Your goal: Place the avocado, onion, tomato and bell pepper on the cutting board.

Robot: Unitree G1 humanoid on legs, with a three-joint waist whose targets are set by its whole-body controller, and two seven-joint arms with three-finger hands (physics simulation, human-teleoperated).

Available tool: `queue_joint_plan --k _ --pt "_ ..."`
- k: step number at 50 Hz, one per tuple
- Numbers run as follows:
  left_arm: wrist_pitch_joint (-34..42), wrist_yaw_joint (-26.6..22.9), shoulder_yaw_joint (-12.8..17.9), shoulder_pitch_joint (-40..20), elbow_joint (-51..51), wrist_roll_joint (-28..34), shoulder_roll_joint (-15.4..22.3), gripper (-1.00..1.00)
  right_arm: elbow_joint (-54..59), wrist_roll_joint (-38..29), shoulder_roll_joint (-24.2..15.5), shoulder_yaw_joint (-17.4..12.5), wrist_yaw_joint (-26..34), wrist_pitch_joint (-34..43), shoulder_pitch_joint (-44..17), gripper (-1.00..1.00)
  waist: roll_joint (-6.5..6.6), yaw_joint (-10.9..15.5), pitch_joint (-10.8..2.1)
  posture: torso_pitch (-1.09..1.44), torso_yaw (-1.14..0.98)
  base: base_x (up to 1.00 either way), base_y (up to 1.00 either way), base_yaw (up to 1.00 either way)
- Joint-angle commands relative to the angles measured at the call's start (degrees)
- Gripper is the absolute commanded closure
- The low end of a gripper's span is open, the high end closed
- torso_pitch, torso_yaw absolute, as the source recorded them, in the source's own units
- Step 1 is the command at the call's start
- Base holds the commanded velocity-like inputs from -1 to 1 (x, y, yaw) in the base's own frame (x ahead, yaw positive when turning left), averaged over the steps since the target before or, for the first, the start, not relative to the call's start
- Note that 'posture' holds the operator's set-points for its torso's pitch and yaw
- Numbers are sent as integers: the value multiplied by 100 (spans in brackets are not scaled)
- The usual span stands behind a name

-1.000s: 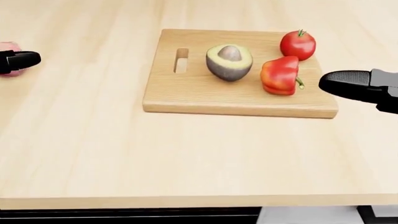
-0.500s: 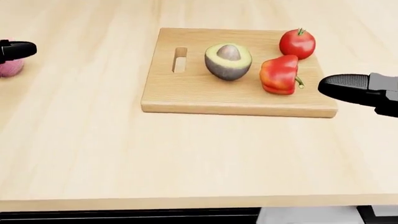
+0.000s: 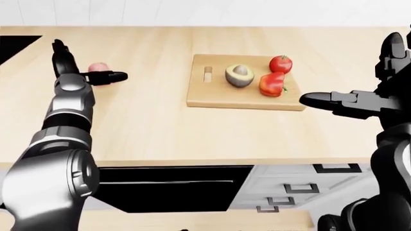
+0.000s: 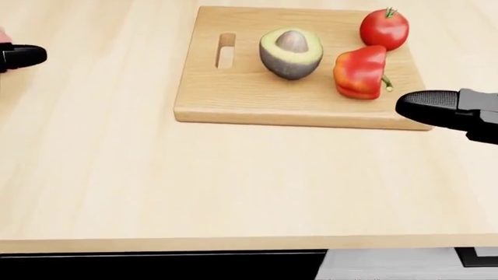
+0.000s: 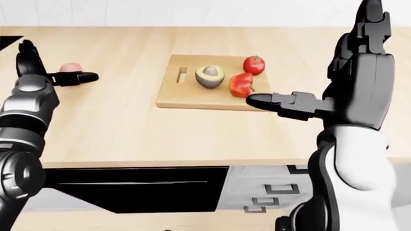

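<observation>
Avocado (image 4: 290,53), halved with the pit showing, lies mid-board; the pepper (image 4: 360,72), red and glossy, sits just to its right, and the round tomato (image 4: 383,28) rests at the board's (image 4: 233,99) upper right corner. Board is pale wood, rectangular, with a slot handle near its left end. Onion (image 3: 97,67), pinkish, sits off the board, well to the left on the surface (image 4: 194,186), beside the left hand (image 3: 83,72), whose fingers are spread open about it without gripping. Right hand (image 5: 321,86) hovers open by the board's right edge, one finger (image 4: 432,106) extended. Surface is light, smooth wood grain; below it, dark recess and white drawers (image 3: 289,187) with dark handles.
</observation>
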Motion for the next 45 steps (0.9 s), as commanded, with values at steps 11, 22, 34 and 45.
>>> queue_joint_plan --k 11,22,34,45 --pt "-162 120 30 -231 -231 18 155 -100 -152 -17 -99 -58 5 -105 -121 -100 33 25 -57 25 15 0 0 0" --pt "-246 102 22 -108 -200 44 92 -100 -157 -37 -65 -50 -13 -158 -44 -100 48 49 69 29 15 0 0 0" --pt "-353 -47 1 -44 -181 106 66 -100 -159 -78 -57 -8 -7 -155 -40 -100 45 66 89 29 15 0 0 0" --pt "-502 124 7 -148 -147 205 55 -100 -227 -56 -142 -112 86 -32 -92 -100 44 65 90 29 15 0 0 0"
